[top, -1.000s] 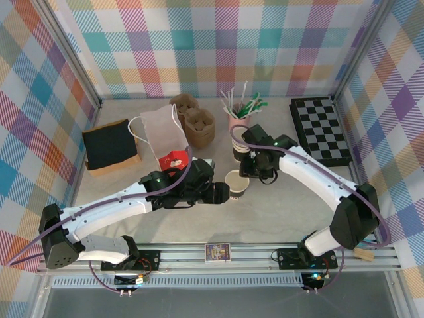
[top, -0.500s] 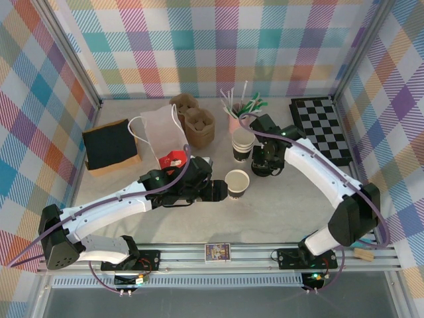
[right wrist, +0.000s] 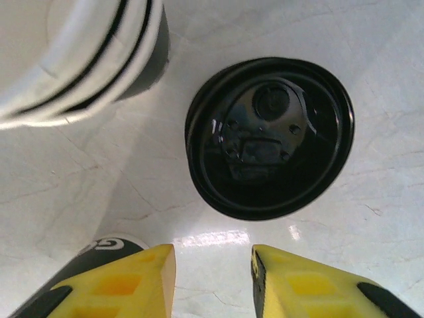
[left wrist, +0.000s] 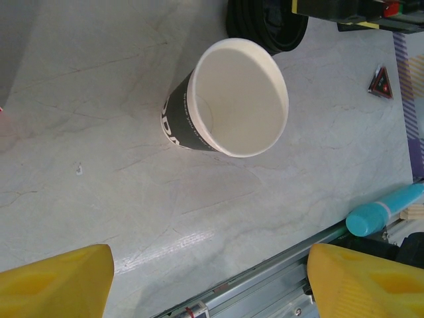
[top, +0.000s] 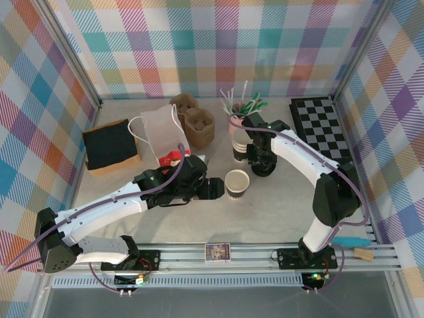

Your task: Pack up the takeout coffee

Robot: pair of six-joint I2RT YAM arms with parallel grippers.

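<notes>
Top view: open-topped dark-banded cup [top: 237, 183] upright mid-table, just ahead of left gripper [top: 218, 189]; right gripper [top: 262, 165] low beside cup stack [top: 241, 142].
Left wrist: spread wide; cup apart from fingertips.
Right wrist: partly spread, pinching nothing; black lid [right wrist: 268, 136] flat beyond tips, near stack.

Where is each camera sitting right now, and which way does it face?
Top external: above and behind the bases, looking down on the table; both arms show, left gripper beside the banded cup, right gripper by the cup stack.
Left wrist: on the left arm, looking down past its yellow fingertips at that lidless cup.
Right wrist: on the right arm, looking straight down between its fingertips onto the black lid.
Shared: top and left wrist both show the banded cup; top and right wrist, the cup stack.
</notes>
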